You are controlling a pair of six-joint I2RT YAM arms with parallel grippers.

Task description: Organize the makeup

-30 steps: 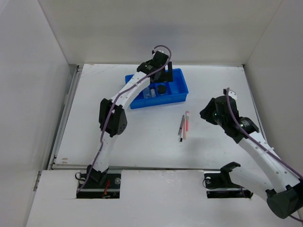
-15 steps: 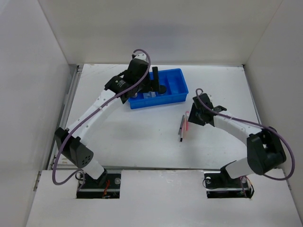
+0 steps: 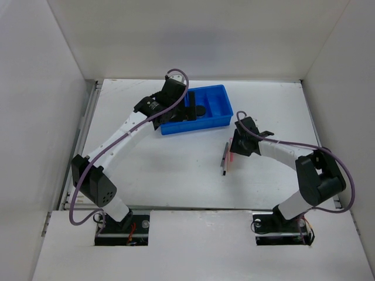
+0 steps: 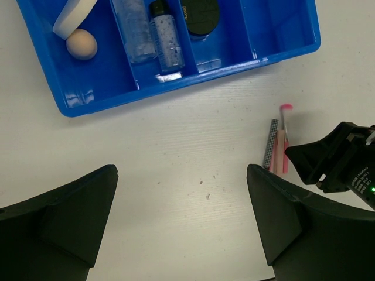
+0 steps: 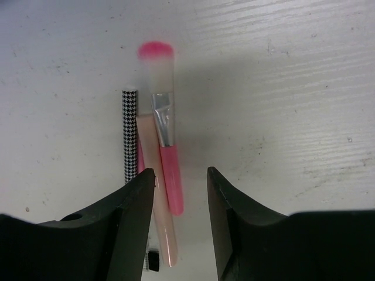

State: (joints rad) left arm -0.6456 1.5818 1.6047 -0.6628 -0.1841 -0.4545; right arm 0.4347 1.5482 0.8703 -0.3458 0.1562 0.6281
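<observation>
A: Makeup [image 3: 199, 109]: how much is sorted?
B: Sponge [image 4: 81, 44], puff [image 4: 73, 14], bottles [image 4: 132, 32] and jar [image 4: 199, 14] are seen in the far tray [image 4: 281, 23]; brush [image 5: 166, 158] and pencils [image 5: 129, 134] lie unsorted on the desk [image 4: 176, 146], right of centre.
A: Anything gripped?
B: Nothing: left gripper [image 4: 181, 175] and right gripper [image 5: 180, 172] are held apart. Only the right wrist view shows the brush straddled.

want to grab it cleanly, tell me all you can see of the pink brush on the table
The pink brush lies flat on the white table. It has pale bristles tipped bright pink, a shiny silver ferrule and a slim glossy pink handle, plastic by its look. Its handle lies against a peach stick, with a houndstooth pencil just beyond. The right gripper is open, straddling the handle.
</observation>
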